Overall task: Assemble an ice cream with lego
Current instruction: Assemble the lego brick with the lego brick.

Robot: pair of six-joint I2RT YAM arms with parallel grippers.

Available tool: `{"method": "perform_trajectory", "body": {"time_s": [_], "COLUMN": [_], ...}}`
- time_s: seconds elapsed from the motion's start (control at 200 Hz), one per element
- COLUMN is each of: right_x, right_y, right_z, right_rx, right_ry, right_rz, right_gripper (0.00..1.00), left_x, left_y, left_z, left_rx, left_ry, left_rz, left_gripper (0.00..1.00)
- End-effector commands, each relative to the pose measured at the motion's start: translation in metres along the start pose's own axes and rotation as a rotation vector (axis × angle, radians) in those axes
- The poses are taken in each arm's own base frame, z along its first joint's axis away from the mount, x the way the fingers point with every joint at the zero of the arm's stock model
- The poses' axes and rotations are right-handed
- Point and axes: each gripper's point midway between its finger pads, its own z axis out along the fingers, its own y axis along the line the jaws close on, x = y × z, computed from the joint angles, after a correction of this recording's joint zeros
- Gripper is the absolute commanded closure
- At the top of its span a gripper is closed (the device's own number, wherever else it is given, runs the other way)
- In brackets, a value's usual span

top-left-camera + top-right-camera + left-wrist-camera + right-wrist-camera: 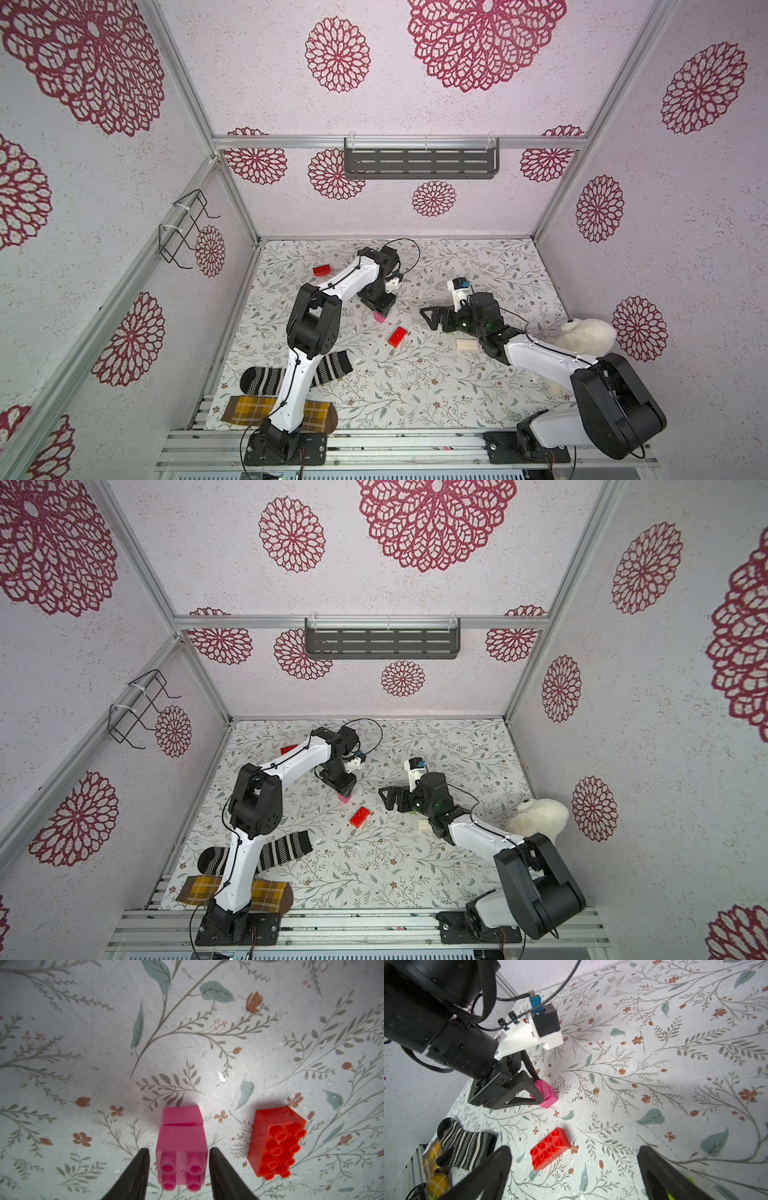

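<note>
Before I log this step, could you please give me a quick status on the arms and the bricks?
Left gripper open around the pink two-brick stack. Right gripper open, empty. Red brick loose beside the stack; nothing blocking.

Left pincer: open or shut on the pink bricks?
Open: the left pincer straddles the pink bricks, a gap showing at each side in its wrist view.
</note>
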Motion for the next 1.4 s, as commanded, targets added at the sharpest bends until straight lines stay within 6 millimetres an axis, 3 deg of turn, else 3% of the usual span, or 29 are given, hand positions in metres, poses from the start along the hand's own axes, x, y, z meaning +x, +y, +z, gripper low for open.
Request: {"method": "perform_trajectory", "body": {"time_s": [0.0,0.56,0.615,0.756,0.876,1.396], "right_x": [-0.01,-0.011,-0.011,-0.011,-0.011,-0.011], "right_y": [0.007,0.006,0.007,0.006,0.007,0.007], "right_z": [0.001,-0.001,-0.001,-0.002,-0.002,-0.001], "right_rx": [-0.019,-0.012,-0.013,-0.01,-0.01,-0.009], "right_ry": [-0.02,-0.022,-0.024,-0.024,-0.025,-0.022], "right_rz": [0.0,-0.001,-0.002,-0.005,-0.005,-0.006], "right_gripper": [0.01,0.01,0.01,0.01,0.01,0.01], "left_x": [0.0,-0.011,-0.011,-0.01,-0.01,-0.009], "left_y": [-0.003,-0.008,-0.003,0.0,-0.002,-0.002], "left_z": [-0.016,-0.054,-0.054,-0.048,-0.046,-0.043], "left_rx": [0.011,0.066,0.074,0.134,0.151,0.146], "left_ry": [-0.029,-0.18,-0.197,-0.219,-0.243,-0.225], "left_rz": [-0.006,-0.09,-0.133,-0.233,-0.268,-0.275], "left_gripper": [0.49,0.48,0.53,0.85,0.98,1.0]}}
